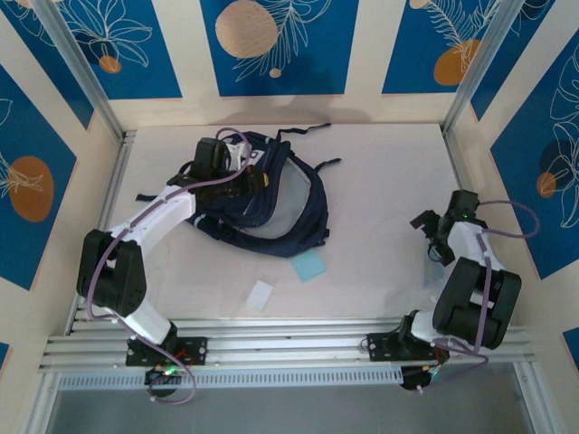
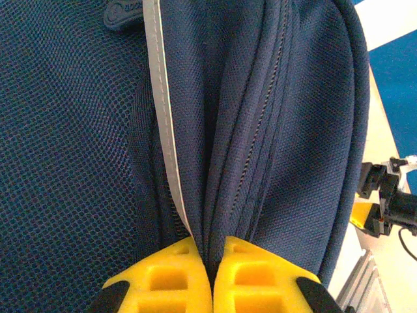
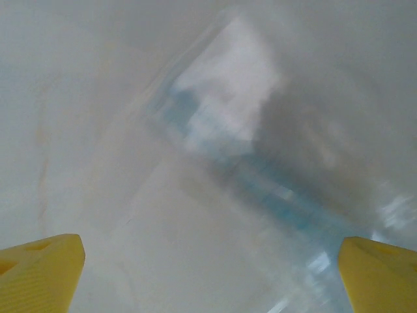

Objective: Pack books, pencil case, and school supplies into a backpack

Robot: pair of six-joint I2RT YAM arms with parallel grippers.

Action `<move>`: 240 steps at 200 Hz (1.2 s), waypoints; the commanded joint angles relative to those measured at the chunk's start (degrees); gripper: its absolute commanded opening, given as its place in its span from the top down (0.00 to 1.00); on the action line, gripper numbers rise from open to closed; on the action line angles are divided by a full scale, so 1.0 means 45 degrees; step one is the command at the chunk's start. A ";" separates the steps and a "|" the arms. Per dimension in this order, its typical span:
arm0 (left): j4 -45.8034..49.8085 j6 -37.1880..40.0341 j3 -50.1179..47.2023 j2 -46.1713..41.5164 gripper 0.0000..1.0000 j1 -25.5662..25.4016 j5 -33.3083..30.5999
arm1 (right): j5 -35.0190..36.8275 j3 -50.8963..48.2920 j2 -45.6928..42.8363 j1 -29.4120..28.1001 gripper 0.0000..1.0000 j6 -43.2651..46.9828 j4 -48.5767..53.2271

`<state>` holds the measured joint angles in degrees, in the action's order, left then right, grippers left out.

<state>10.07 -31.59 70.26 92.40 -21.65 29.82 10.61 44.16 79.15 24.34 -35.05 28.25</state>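
The navy backpack (image 1: pixel 271 203) lies at the back left of the table, its grey-lined mouth facing the near side. My left gripper (image 1: pixel 251 177) rests on top of it. In the left wrist view the yellow fingers (image 2: pixel 169 274) are shut on a fold of the backpack (image 2: pixel 287 163) fabric beside a zipper seam and a grey trim stripe. The school supplies lie on the table in front of the bag: a light-blue pad (image 1: pixel 308 265) and a white piece (image 1: pixel 261 296). My right gripper (image 1: pixel 432 233) hovers open at the right, its fingertips (image 3: pixel 45 270) wide apart over the clear pencil case. The books are out of view.
Aluminium rails (image 1: pixel 289 344) run along the near edge where both arm bases are bolted. Cream walls with blue panels enclose the table on three sides. A black strap (image 1: pixel 303 131) trails behind the backpack.
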 commanded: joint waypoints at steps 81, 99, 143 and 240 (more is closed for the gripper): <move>-0.0441 -0.0185 0.0034 -0.0397 1.00 0.0006 0.0808 | -0.1000 -0.0188 0.0880 -0.0573 0.01 0.0092 0.0333; -0.0474 -0.0243 0.0022 -0.0416 1.00 0.0006 0.0858 | -0.1604 0.0006 0.0800 -0.1417 0.01 -0.0503 0.0372; -0.0386 -0.0140 -0.0146 -0.0667 1.00 0.0006 0.0738 | -0.2051 0.0578 0.1686 -0.4034 0.00 -0.2264 -0.0308; -0.0186 0.0224 -0.0269 -0.0924 1.00 0.0006 0.0550 | 0.0590 0.3606 0.2287 -0.5703 0.01 0.0669 0.2000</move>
<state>10.04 -31.38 69.14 91.31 -21.65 30.22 6.76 58.57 91.92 -4.75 -40.69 31.20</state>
